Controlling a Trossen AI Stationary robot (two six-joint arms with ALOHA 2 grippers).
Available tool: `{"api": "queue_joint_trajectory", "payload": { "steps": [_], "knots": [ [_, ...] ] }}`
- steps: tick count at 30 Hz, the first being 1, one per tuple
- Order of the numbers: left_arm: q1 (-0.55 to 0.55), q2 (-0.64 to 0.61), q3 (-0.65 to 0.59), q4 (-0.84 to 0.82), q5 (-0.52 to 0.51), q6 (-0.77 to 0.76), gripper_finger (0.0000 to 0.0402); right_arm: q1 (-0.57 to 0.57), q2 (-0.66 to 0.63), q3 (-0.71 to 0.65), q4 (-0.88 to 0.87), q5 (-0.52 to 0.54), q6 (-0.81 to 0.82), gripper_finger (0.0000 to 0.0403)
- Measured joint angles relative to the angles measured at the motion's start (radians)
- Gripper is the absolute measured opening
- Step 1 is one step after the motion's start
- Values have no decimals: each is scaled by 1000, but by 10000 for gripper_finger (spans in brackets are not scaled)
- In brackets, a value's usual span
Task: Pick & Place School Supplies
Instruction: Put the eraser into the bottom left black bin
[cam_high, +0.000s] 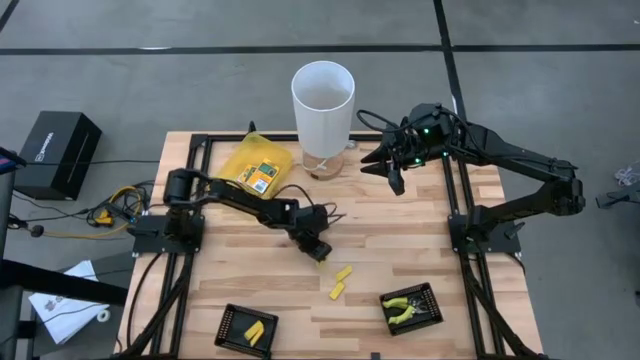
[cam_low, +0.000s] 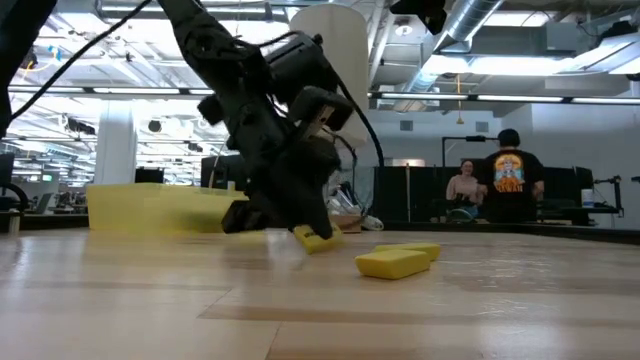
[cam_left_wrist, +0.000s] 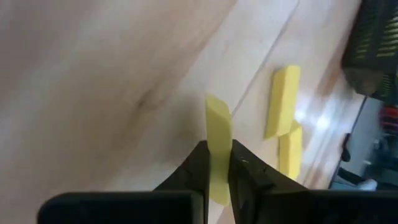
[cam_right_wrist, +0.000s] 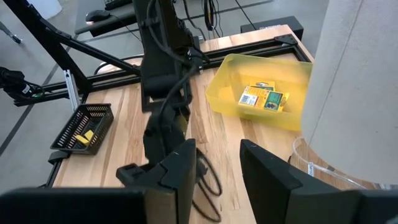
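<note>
Already my left claw (cam_high: 320, 250) is down at the wooden surface (cam_high: 400, 230), its fingers (cam_left_wrist: 198, 163) pressed together on a short yellow piece (cam_left_wrist: 218, 134) near the middle of the boards. That piece stands on edge between my fingers, its long axis running straight out ahead of them, with the far end poking clear of the tips; in the low view it tilts, one end touching the wood. Two more yellow pieces (cam_high: 340, 282) lie flat just beyond, toward the front edge, end to end and roughly parallel to the one I hold. The black tray (cam_high: 246, 328) that already carries yellow pieces sits at the front left, on my left arm's own side and well apart from the right arm, so I judge the carry is mine and goes toward the front and a little leftward. My right claw (cam_high: 392, 170) hangs beside the white cylinder (cam_high: 322, 120) at the back, fingers apart and holding nothing.
</note>
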Motion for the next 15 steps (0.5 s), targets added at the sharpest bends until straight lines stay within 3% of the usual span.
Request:
{"api": "queue_joint_trajectory", "payload": {
  "steps": [9, 15],
  "knots": [
    [-58, -351, -31, -64, -61, 11, 22, 0, 0, 0, 1, 0, -6, 118],
    [-218, -579, -105, -363, -182, -54, 22, 0, 0, 0, 16, 0, -18, 118]
  ]
}}
